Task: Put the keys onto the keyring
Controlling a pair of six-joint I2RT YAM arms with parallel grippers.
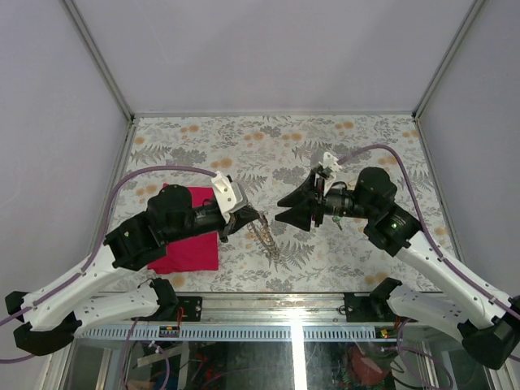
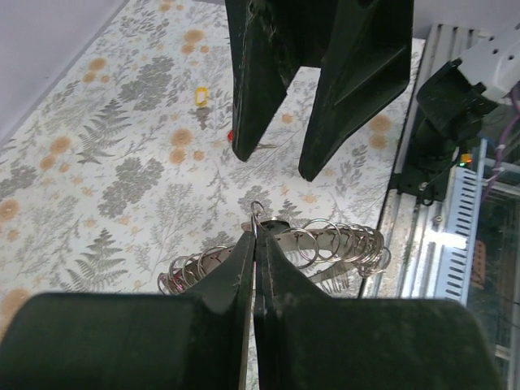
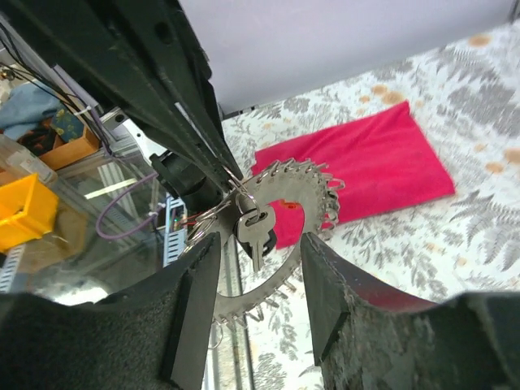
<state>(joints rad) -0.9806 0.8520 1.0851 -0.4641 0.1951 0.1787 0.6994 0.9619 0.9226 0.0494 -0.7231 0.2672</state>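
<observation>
Two grippers are facing each other tip to tip at the middle of the top view, above the floral table (image 1: 357, 154). The left gripper (image 1: 242, 219) is pressing its fingers fully together on a small ring of the keyring (image 1: 264, 237), whose silver string of loops is drooping toward the lower centre. In the right wrist view a silver key (image 3: 253, 231) is hanging from that pinched ring, sitting in the gap between the right gripper's fingers with space showing on each side. The right gripper (image 1: 278, 210) is holding its jaws partly apart and gripping nothing. A magenta cloth (image 1: 191, 240) is lying at the left, partly under the left arm. In the left wrist view a yellow key (image 2: 201, 96) is lying on the table at upper left, well apart from the keyring. A red speck (image 2: 230, 135) is peeking out beside the right gripper's finger.
</observation>
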